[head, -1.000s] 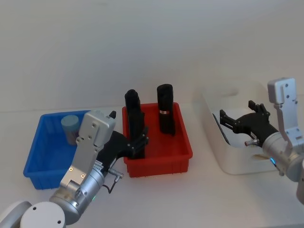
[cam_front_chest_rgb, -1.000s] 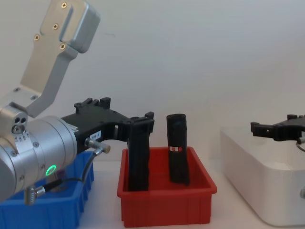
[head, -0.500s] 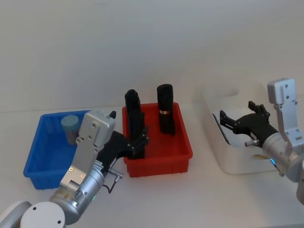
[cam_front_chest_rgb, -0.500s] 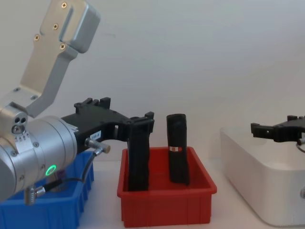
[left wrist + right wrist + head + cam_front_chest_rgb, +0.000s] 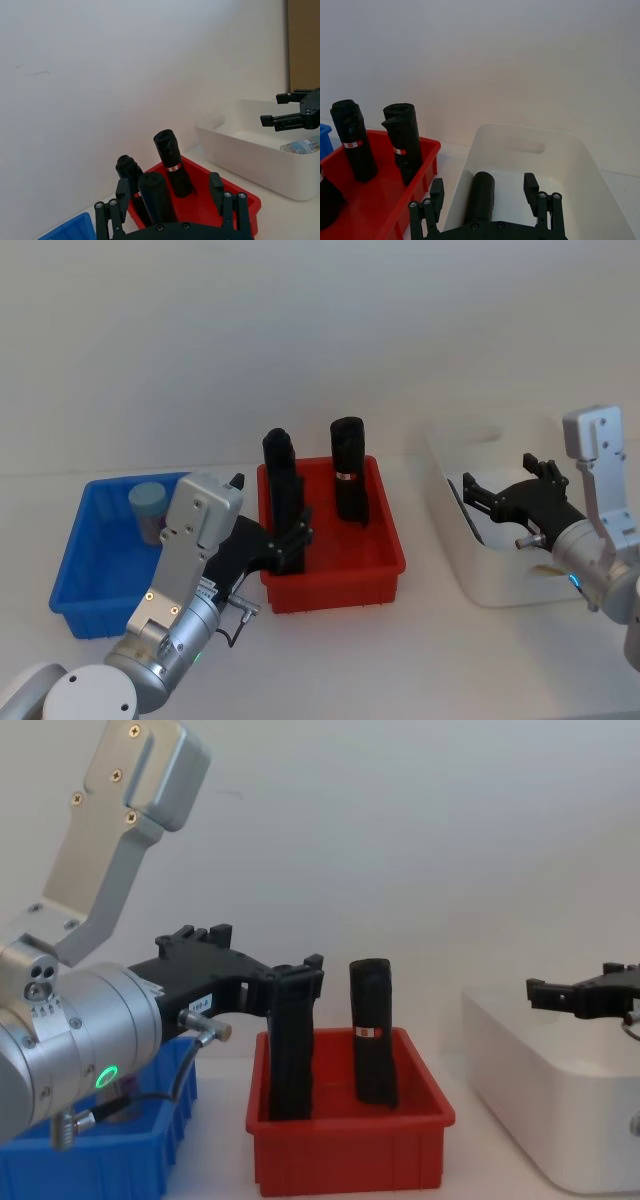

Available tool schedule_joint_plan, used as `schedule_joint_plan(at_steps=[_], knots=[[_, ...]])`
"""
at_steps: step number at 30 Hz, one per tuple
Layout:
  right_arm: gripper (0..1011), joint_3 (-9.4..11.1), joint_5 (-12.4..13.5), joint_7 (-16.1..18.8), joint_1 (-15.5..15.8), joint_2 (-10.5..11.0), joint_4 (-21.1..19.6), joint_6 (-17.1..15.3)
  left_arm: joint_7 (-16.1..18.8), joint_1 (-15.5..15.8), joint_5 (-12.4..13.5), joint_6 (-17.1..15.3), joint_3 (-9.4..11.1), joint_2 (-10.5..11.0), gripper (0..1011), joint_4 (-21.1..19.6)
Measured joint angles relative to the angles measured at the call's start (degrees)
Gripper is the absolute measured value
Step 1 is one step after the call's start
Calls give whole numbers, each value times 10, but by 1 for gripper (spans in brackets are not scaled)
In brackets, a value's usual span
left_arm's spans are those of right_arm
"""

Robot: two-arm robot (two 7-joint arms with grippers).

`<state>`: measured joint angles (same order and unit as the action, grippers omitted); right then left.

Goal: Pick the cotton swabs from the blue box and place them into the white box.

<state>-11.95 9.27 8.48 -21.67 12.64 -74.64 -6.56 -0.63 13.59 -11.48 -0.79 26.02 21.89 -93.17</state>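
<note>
The blue box (image 5: 88,575) sits at the left with one cotton swabs jar (image 5: 148,510) standing in its far part. Another cotton swabs jar (image 5: 303,146) lies inside the white box (image 5: 497,585) at the right. My left gripper (image 5: 292,538) is open and empty, held beside the blue box over the front-left of the red bin. My right gripper (image 5: 508,497) hovers open above the white box (image 5: 600,165), its fingers (image 5: 530,184) spread wide. A black cylinder (image 5: 480,196) lies in that box beneath it.
A red bin (image 5: 375,570) stands between the two boxes and holds three upright black cylinders (image 5: 348,468). My left arm's wrist (image 5: 80,1040) looms large over the blue box (image 5: 110,1165) in the chest view. A plain wall stands behind the table.
</note>
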Motion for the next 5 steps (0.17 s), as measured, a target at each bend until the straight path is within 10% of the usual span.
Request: schedule_joint_plan(at_steps=[5], knots=[[1002,0,0,0,0,0,0,0,0,0,0,0,0,0,1000,0]])
